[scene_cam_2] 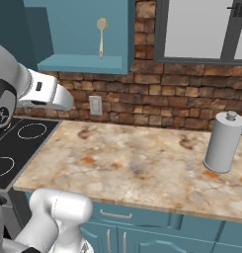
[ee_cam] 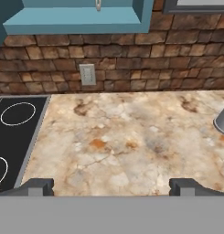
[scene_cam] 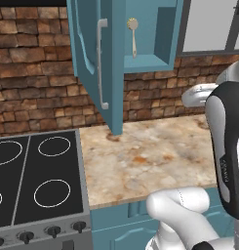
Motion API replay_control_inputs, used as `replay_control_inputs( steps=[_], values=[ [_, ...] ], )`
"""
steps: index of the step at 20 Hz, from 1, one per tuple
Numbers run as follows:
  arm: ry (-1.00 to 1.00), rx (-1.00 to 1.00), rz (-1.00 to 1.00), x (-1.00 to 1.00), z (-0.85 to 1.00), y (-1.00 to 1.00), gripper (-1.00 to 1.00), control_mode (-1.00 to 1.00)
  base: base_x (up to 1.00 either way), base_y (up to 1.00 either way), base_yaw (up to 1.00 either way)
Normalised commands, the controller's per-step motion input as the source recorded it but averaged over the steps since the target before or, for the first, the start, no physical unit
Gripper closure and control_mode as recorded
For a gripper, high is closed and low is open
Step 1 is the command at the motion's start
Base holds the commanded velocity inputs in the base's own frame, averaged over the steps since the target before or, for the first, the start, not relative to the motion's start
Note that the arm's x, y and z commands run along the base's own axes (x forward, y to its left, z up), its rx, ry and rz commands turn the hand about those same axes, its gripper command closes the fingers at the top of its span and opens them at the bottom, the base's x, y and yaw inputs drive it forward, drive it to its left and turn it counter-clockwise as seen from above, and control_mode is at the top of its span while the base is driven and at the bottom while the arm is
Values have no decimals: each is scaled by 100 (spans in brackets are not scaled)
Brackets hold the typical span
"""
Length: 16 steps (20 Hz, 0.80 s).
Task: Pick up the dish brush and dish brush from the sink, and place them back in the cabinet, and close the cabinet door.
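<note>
Two dark fingertips (ee_cam: 40,186) rise at the bottom of the hand view, far apart, so the gripper (ee_cam: 111,187) is wide open with nothing between its jaws — only bare marbled counter (ee_cam: 131,141) beneath. That beige counter runs between the black stovetop (scene_cam: 38,176) with white rings on the left and a grey cylindrical canister (scene_cam_2: 222,142) standing upright near the right end. A white wall outlet (scene_cam_2: 95,105) sits on the brick wall (scene_cam_2: 157,94) just above the counter.

Up on the wall, the cabinet (scene_cam: 150,39) is open, its lighter blue interior showing. One dish brush (scene_cam: 133,35) stands upright inside, round head up, handle down on the cabinet floor, against the back panel. The cabinet door (scene_cam: 94,58) is swung out to the left over the counter's edge, its long silver bar handle (scene_cam: 101,63) facing outward. A grey-framed window (scene_cam_2: 201,29) is to the right of the cabinet — well apart from the brush.
</note>
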Motion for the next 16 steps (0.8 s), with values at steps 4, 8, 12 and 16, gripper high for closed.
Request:
replay_control_inputs(
  steps=[4, 8, 12, 16],
  values=[
    [0, 0, 0, -20, -15, 0, -100, -100, 0, 0, 0],
    [0, 0, 0, -16, -15, 0, -100, -100, 0, 0, 0],
    [0, 0, 0, -12, -10, 0, -100, -100, 0, 0, 0],
    [0, 0, 0, -3, -3, 0, -100, -100, 0, 0, 0]
  ],
)
